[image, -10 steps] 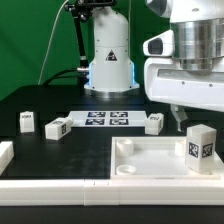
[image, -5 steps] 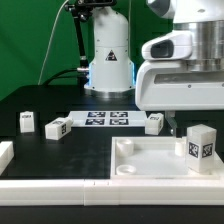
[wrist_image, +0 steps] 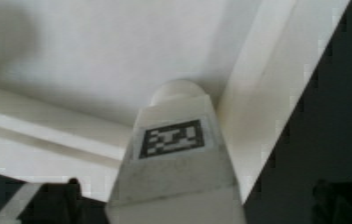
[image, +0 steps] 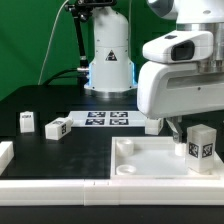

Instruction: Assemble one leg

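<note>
A leg [image: 201,145], a small white block with a black-and-white tag, stands upright on the large white tray-like piece [image: 140,165] at the exterior view's right. My gripper [image: 186,128] hangs just above and behind it. In the wrist view the gripper [wrist_image: 199,202] is open, and the tagged leg [wrist_image: 176,150] rises between the two dark fingertips [wrist_image: 56,198], with a gap on each side. Three more legs lie on the black table: one at the far left [image: 26,122], one beside it [image: 58,128], and one [image: 153,124] partly hidden behind my gripper.
The marker board [image: 104,119] lies flat on the table at the back, in front of the robot base [image: 108,60]. A white part [image: 5,152] shows at the left edge. A white rail [image: 60,188] runs along the front.
My gripper has turned and opened wider over the upright leg. The legs and the tray piece have not moved.
</note>
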